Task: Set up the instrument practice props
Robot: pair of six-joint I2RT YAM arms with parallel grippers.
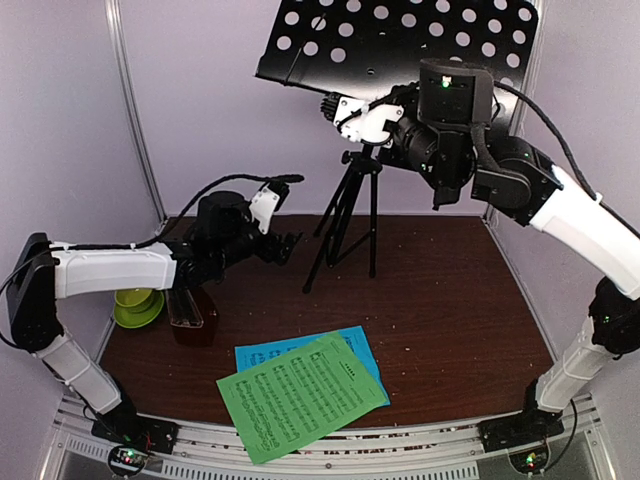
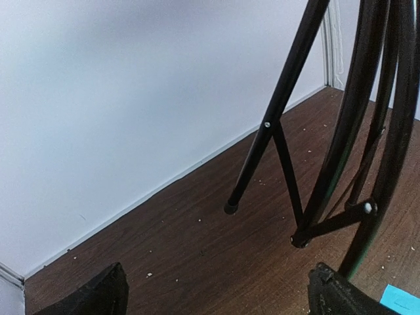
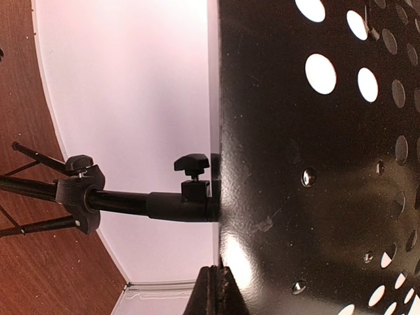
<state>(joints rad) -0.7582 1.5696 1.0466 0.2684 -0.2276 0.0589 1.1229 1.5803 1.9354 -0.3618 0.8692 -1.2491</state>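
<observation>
So the stand (image 1: 400, 45) is up on its tripod at the back of the surface (image 1: 450, 320), perforated plate tilted up top. The right gripper (image 1: 340, 108) is at the plate's lower left edge, and from the wrist cam its jaws look narrow, pinched right on that edge. The left gripper (image 1: 288, 245) hangs low just left of the stand's legs, jaws spread wide with nothing in them. The green sheet (image 1: 300, 398) lies well in front of the stand, overlapping the blue sheet (image 1: 262, 353) under it. The metronome (image 1: 190, 318) sits front-left of the stand, half hidden under the left arm, with a lime cup (image 1: 133, 298) just to the left of it.
</observation>
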